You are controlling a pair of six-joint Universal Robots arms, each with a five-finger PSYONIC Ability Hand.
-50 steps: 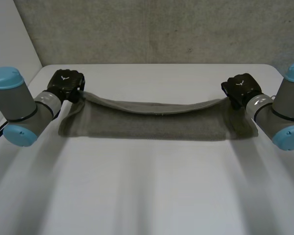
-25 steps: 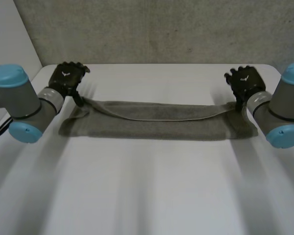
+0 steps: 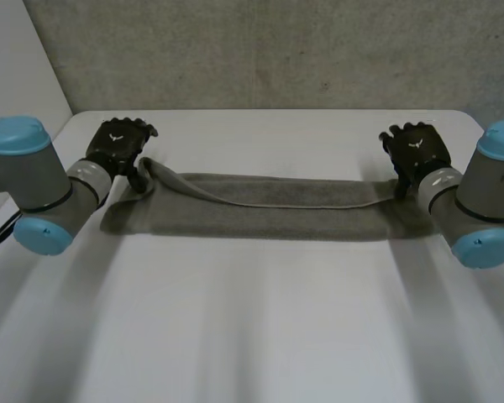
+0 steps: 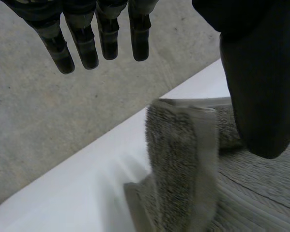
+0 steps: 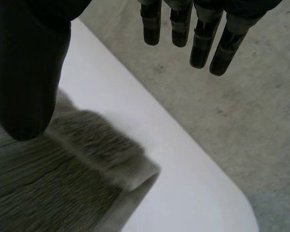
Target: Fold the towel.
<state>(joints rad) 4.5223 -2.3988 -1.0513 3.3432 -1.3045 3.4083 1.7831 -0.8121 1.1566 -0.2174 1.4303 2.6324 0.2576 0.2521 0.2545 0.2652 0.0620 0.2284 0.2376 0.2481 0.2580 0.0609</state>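
**Tally: one towel (image 3: pixel 260 206), one worktop (image 3: pixel 252 327), a left hand (image 3: pixel 118 144) and a right hand (image 3: pixel 416 149).**

So here's the count as it stands: a single grey towel, just the one, laid in one long band across the one white worktop. Two black hands are out there, one at each end of the towel, so that's two towel ends and a hand for each. Behind them are two arms, the left arm (image 3: pixel 42 180) and the right arm (image 3: pixel 479 193), one per hand. Light-blue caps (image 3: pixel 13 134) next: I make it two on the left arm and two on the right, four in all. In each wrist view, one hand and one towel end.
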